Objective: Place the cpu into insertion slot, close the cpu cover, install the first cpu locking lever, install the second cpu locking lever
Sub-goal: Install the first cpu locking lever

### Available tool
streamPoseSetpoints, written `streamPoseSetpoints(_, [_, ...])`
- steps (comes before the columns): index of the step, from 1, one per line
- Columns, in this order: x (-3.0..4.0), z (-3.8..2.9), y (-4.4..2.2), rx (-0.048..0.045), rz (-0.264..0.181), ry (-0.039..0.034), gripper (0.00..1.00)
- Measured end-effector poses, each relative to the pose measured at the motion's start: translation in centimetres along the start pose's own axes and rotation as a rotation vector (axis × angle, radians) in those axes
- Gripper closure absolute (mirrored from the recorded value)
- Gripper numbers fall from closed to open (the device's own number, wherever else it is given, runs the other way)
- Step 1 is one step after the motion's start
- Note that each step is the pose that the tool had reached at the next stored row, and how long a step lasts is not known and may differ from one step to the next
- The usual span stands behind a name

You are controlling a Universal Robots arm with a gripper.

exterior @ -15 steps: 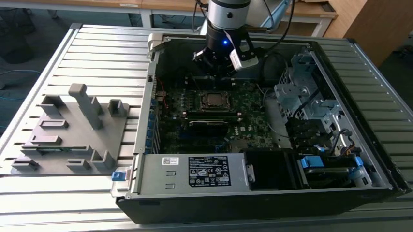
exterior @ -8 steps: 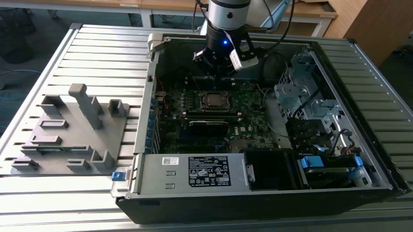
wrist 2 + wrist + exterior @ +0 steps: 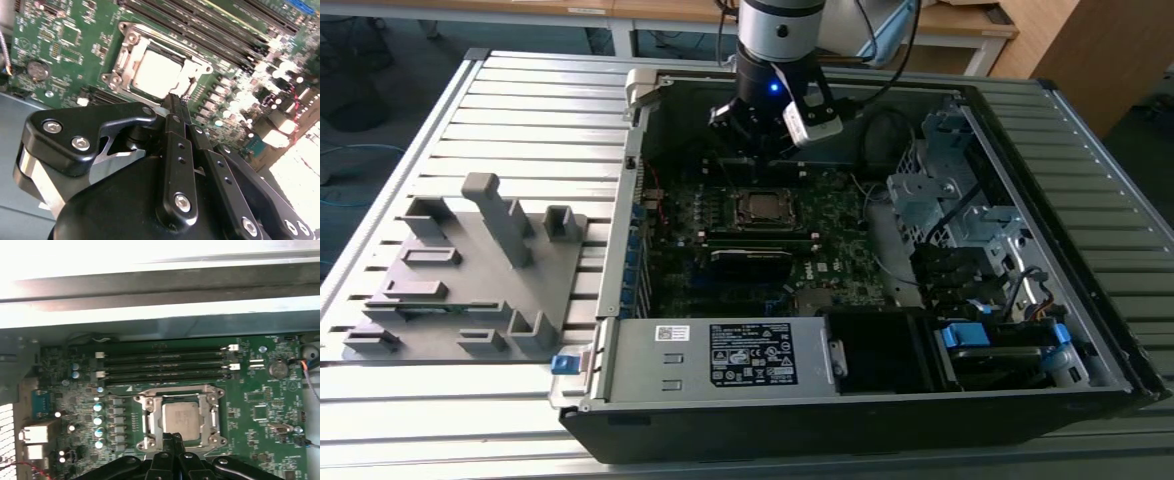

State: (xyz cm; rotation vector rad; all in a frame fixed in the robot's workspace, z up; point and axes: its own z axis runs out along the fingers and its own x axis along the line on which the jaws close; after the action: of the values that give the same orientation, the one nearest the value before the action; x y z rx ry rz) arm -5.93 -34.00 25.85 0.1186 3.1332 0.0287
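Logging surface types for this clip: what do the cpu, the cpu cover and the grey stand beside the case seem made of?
The cpu: metal face, matte silvery-grey, glaring pale under the light. The cpu cover: thin sheet metal, bright, with glinting stamped edges. The grey stand: probably plastic, going by its even matte grey and blocky moulded shapes; painted metal cannot be ruled out.

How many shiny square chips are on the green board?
1. The cpu sits in the middle of the green board, right by the tip of the gripper. The gripper may hide others.
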Motion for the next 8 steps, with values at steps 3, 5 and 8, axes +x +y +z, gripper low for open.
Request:
streamPoseSetpoints(3, [0.83,0.02,-0.07,0.0000,0.000,0.0000,0.90])
streamPoseSetpoints(5, [1.29,0.04,-0.11,-0.0001,0.000,0.0000,0.90])
streamPoseSetpoints(8, [1.91,0.08,-0.15,0.0000,0.001,0.0000,0.90])
